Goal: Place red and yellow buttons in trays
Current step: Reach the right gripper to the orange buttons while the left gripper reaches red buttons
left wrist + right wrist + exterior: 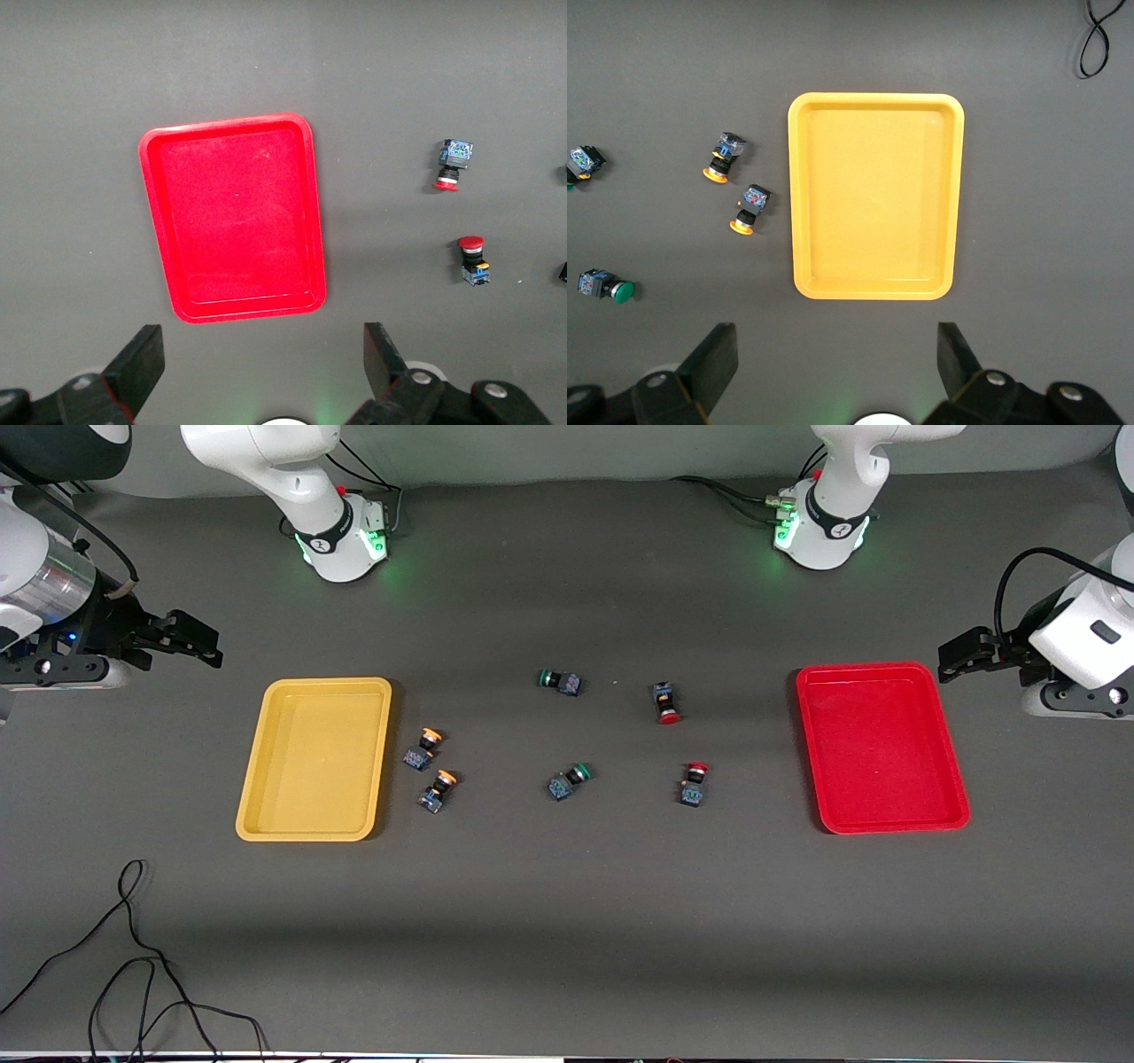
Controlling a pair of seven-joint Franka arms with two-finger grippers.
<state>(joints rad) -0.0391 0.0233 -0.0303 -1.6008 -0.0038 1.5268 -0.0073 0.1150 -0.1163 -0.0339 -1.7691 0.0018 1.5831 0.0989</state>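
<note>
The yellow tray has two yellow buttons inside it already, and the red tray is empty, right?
Not quite. The yellow tray holds nothing: the two yellow buttons lie on the table beside it, toward the red tray, which is indeed empty. The front view and the right wrist view both show this.

A: Even, soft light from overhead on the grey table [567, 921], nothing blown out, all three views sharp.

B: A broad dim band lies across the edge nearest the front camera, and green glow spills from the lamps on both arm bases [350, 549].

A: Short soft shadows hug the yellow tray [314, 758] and red tray [880, 746]. Faint sheen on the red one.
</note>
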